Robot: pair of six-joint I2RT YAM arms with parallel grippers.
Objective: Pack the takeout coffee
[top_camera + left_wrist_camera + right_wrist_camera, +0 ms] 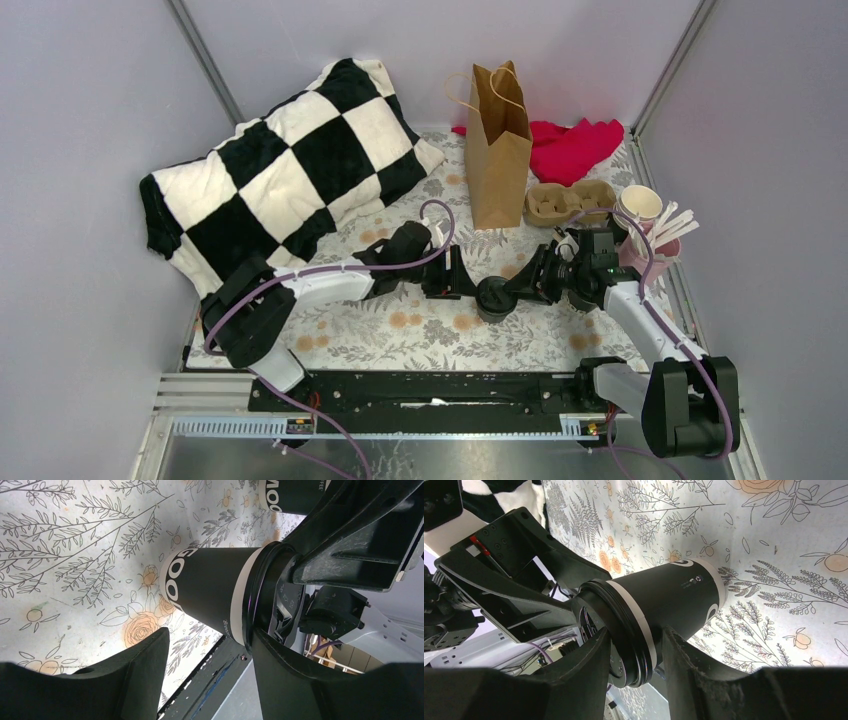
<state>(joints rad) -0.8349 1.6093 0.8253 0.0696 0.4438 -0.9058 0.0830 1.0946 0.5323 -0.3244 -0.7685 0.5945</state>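
I am working on the cup (494,297) that is standing upright, lid on, on the table (400,330) between my two arms and well short of the bag (497,150). My right claw (528,284) is opening around it from the right. In the right wrist view its fingers (574,680) are sitting around the lid rim, and I am judging that claw to be letting go of it. My left claw (468,284) is reaching in from the other side with its fingers apart. One finger is sitting by the lid rim and the other is standing clear of the cup wall, so this claw is gripping nothing.

A second cup (300,495) is showing at the top edge of the left wrist view, also on the table. The tray (570,203) beside the bag is showing bare wells, and I cannot see into the bag.

So I am judging the packing as barely begun. Both cups I can see are out on the table, and seating them in the tray or bag is all ahead of me
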